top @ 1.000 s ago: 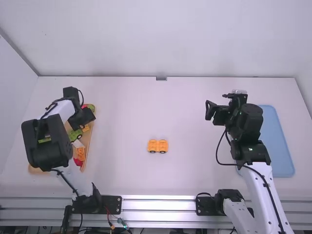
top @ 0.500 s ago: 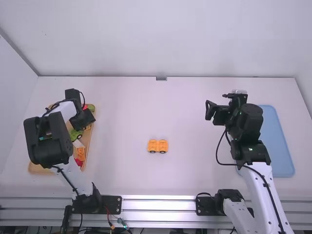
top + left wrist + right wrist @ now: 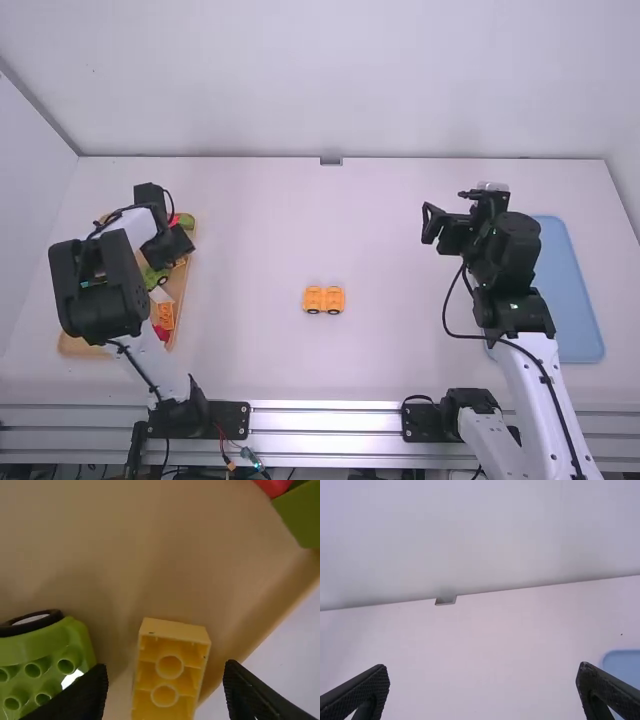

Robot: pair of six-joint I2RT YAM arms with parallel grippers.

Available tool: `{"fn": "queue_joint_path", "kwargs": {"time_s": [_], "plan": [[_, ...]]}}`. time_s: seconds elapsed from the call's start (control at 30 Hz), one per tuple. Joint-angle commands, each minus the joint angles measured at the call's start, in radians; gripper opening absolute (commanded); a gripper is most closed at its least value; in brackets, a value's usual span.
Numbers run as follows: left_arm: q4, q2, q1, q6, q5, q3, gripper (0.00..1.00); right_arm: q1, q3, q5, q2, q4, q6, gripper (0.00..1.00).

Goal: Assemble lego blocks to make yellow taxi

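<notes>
In the high view my left gripper (image 3: 168, 245) is low over the wooden tray (image 3: 180, 285) at the left. The left wrist view has this gripper (image 3: 165, 682) open, one finger on each side of a small yellow block (image 3: 170, 667) that shows its hollow side with round tubes; gaps remain beside the block. The yellow car base (image 3: 323, 299) with dark wheels stands near the table's middle. Held above the table at the right is my right gripper (image 3: 436, 226); in the right wrist view this gripper (image 3: 483, 674) is open and holds nothing.
A green wheeled piece (image 3: 45, 662) lies close beside one left finger. Red (image 3: 274, 486) and green (image 3: 303, 512) pieces sit near the tray's edge. More blocks lie nearer the left arm's base. A blue tray (image 3: 568, 290) is at the right.
Over the last second the left gripper has come down slightly and closed a little above the wooden tray. The right arm has stayed almost still, and the car base has not moved.
</notes>
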State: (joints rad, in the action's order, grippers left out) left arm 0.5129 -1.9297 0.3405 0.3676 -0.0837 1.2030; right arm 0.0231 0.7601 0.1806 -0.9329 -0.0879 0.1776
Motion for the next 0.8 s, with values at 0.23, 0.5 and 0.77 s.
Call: {"fn": "queue_joint_path", "kwargs": {"time_s": [0.23, 0.5, 0.77], "plan": [[-0.018, -0.013, 0.008, 0.003, -0.011, -0.047, 0.52, 0.004, 0.024, 0.006, -0.003, 0.005, 0.009, 0.99], [-0.002, -0.013, 0.008, 0.008, 0.027, -0.041, 0.5, 0.004, 0.024, 0.006, -0.003, 0.002, 0.006, 0.99], [0.006, -0.013, 0.007, -0.027, 0.046, -0.039, 0.43, 0.004, 0.024, 0.006, -0.003, 0.002, 0.005, 0.98]]}}
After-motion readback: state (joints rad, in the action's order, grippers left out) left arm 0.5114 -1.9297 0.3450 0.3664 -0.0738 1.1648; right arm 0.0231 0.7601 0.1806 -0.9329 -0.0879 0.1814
